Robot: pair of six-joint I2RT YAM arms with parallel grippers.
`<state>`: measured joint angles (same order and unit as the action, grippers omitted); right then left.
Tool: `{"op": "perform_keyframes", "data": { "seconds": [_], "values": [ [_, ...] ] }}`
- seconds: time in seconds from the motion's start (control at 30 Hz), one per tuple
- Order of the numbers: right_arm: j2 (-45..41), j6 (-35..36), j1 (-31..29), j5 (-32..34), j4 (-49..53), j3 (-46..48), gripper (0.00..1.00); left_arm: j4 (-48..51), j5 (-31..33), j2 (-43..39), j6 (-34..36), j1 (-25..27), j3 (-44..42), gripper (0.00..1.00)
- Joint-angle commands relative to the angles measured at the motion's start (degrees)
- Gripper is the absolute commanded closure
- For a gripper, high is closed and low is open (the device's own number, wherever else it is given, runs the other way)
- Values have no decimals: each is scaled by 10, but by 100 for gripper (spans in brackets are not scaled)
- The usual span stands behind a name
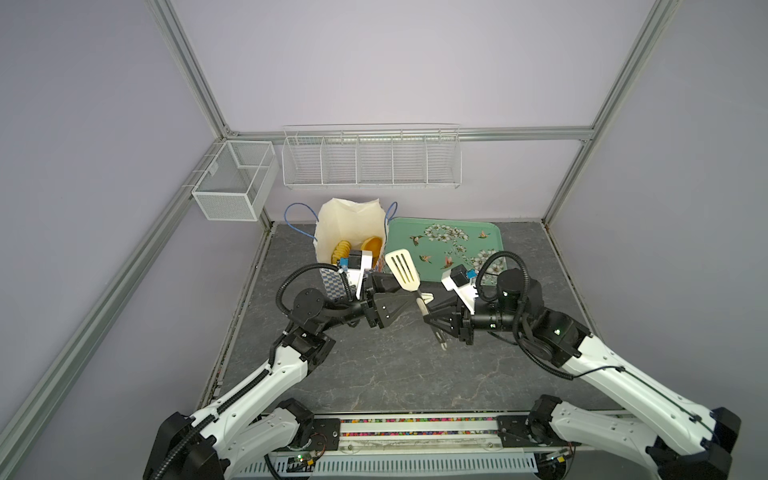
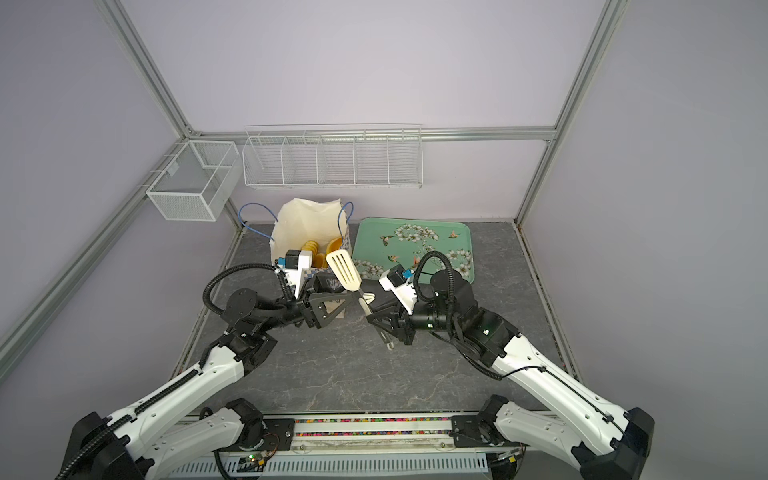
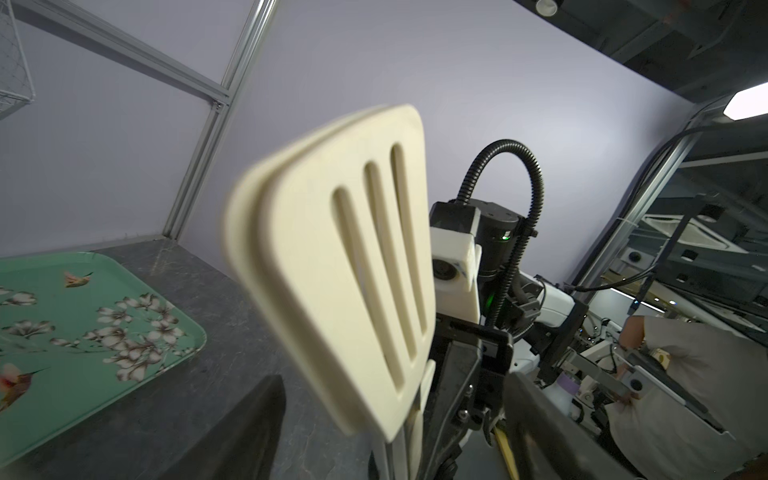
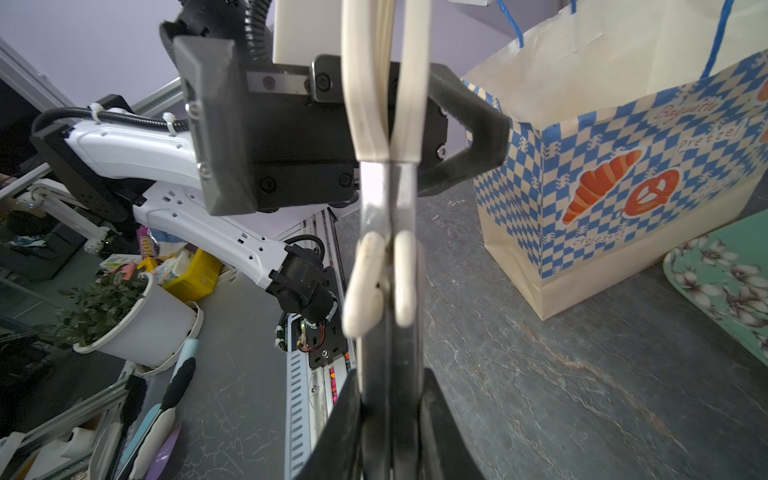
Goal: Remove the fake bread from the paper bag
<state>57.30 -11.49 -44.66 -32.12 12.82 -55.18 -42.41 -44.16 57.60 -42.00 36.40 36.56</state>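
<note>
The paper bag (image 1: pixel 345 224) (image 2: pixel 307 224) (image 4: pixel 602 187) stands upright and open at the back left of the table. Fake bread shows inside it: a ribbed piece (image 1: pixel 343 251) (image 2: pixel 311 249) and a rounder one (image 1: pixel 371 245) (image 2: pixel 333 246). My right gripper (image 1: pixel 434 322) (image 2: pixel 380 322) (image 4: pixel 390 415) is shut on the handle of the tongs (image 1: pixel 403 270) (image 2: pixel 344 272) (image 3: pixel 345 270) (image 4: pixel 386 187). Their cream slotted heads point up and are pressed together. My left gripper (image 1: pixel 405 293) (image 2: pixel 347 291) (image 3: pixel 390 395) (image 4: pixel 357 124) is open. Its jaws stand wide on either side of the tongs' arms.
The green flowered tray (image 1: pixel 490 241) (image 2: pixel 457 249) (image 3: pixel 62 399) (image 4: pixel 744 237) lies right of the bag. A wire rack (image 1: pixel 371 158) hangs on the back wall and a mesh basket (image 1: pixel 232 183) on the left wall. Both arms meet over the middle of the dark stone table (image 1: pixel 374 374).
</note>
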Motion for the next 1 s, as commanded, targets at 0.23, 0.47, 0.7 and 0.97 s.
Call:
{"op": "perform_keyframes", "data": {
  "seconds": [0.23, 0.47, 0.7, 0.97],
  "values": [
    [30, -30, 11, -92, -68, -4, 93, -67, -42, 17, -43, 3, 39, 39],
    [49, -41, 23, -114, -75, -12, 93, -90, -51, 32, -63, 2, 47, 68],
    [61, -46, 30, -114, -73, -19, 91, -88, -52, 35, -61, 3, 47, 100],
    [56, -46, 32, -69, -77, -14, 74, -72, -34, 27, -53, 2, 50, 100]
  ]
}}
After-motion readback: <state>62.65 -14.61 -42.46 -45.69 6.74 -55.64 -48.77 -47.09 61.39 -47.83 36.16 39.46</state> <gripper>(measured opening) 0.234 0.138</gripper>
